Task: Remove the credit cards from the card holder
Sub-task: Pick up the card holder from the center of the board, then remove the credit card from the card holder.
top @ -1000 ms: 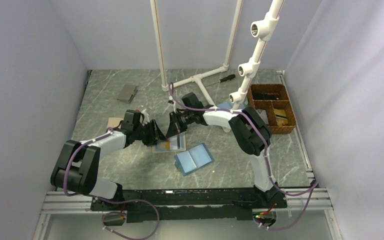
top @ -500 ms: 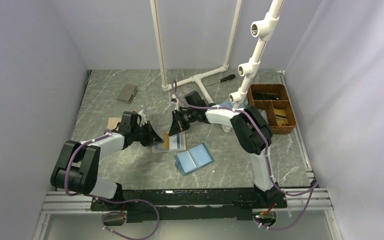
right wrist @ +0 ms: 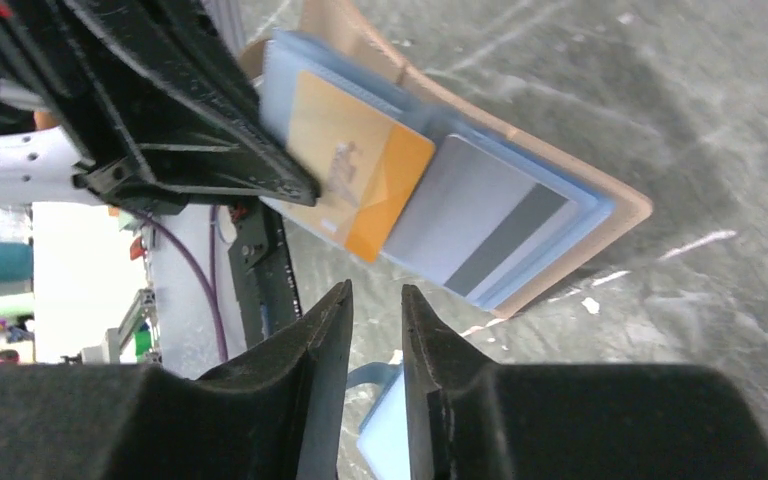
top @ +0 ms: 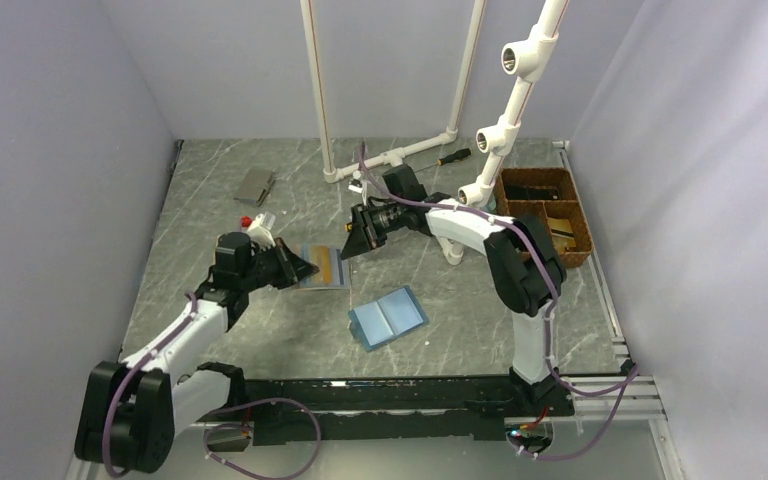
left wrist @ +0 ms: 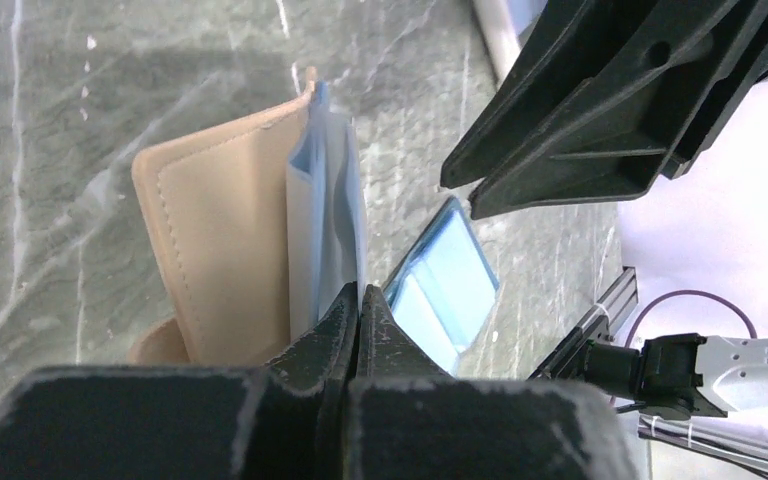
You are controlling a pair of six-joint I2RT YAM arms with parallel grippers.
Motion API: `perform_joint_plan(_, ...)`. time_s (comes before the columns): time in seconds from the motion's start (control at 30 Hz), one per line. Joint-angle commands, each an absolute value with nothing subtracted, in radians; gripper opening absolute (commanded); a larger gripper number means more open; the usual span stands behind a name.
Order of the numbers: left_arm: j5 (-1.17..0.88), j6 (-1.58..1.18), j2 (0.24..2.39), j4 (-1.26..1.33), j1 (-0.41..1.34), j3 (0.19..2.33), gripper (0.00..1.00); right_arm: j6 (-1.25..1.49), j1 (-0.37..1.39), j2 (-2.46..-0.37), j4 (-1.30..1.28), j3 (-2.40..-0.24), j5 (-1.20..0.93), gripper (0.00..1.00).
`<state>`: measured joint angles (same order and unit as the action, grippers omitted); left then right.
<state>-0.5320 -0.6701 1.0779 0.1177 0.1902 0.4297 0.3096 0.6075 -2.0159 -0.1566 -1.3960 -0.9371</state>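
Left arm: stretched low from the lower left of the overhead view toward centre. Left gripper (top: 298, 268) pinched tight on the left edge of the card holder (top: 328, 266), open at frame centre, holding an orange card (right wrist: 360, 170) and a grey striped card (right wrist: 480, 225)

Right arm: folded in from the right. Right gripper (top: 350, 243) just upper right of the holder, jaws slightly apart, empty

Light-blue bifold (top: 388, 317): below, apart

There were three wallets: one tan card holder (left wrist: 220, 250), one light-blue bifold (top: 388, 317), one small grey wallet (top: 255, 185). Two cards showed: an orange card (right wrist: 360, 180) and a grey card (right wrist: 480, 225). There was one screwdriver (top: 452, 157) and one basket (top: 540, 202).
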Motion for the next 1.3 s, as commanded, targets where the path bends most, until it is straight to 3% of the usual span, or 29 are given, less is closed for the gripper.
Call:
perform_joint_plan(0.0, -0.571, -0.692, 0.98, 0.224, 0.186, 0.392, 0.0, 0.237, 0.614, -1.92, -0.173, -1.443, -1.04, 0.29)
perform_joint_plan(0.57, -0.594, -0.737, 0.751, 0.322, 0.186, 0.301, 0.0, 0.222, 0.614, -1.886, -0.143, -1.427, -1.216, 0.33)
perform_joint_plan(1.27, -0.637, -0.813, 0.724, 0.509, 0.186, 0.239, 0.0, 0.351, 0.606, -1.922, -0.025, -1.39, -1.268, 0.4)
